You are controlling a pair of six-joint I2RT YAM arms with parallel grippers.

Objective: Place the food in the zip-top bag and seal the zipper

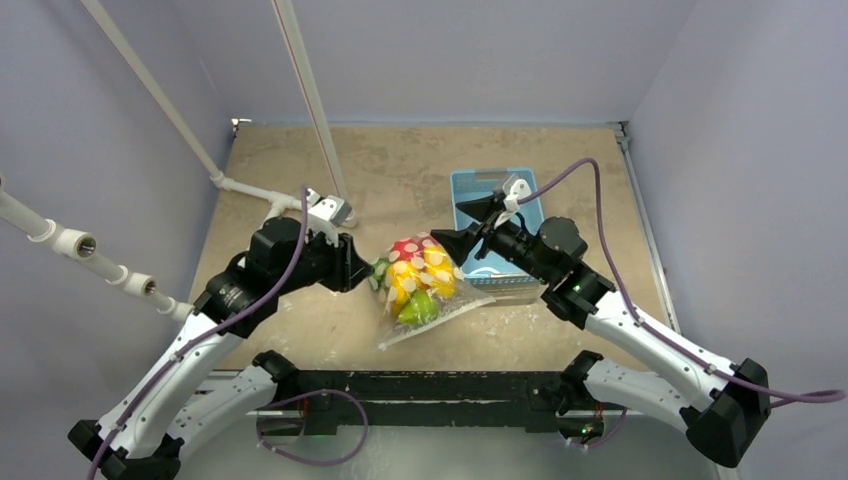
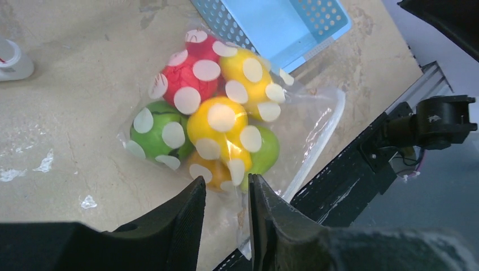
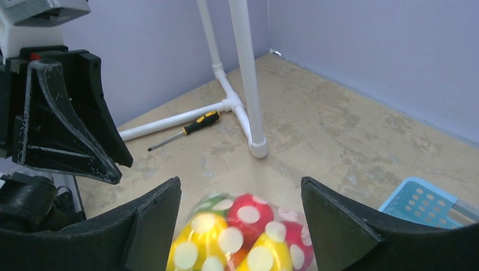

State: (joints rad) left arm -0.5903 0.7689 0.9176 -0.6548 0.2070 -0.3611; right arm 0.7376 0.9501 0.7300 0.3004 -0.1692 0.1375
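Observation:
The zip-top bag lies on the table with the food inside: red, yellow, green and orange toy fruits behind its white dots. The zipper runs as a pale strip along the edge nearest the front rail; whether it is pressed shut I cannot tell. My left gripper is at the bag's left end, its jaws apart, with loose clear plastic lying in the gap. My right gripper is wide open just above the fruits, touching nothing. In the top view the left gripper and right gripper flank the bag.
A light-blue basket stands right behind the bag, under the right arm. A white pipe frame rises at the back left, with a screwdriver beside its foot. The black front rail runs close below the bag.

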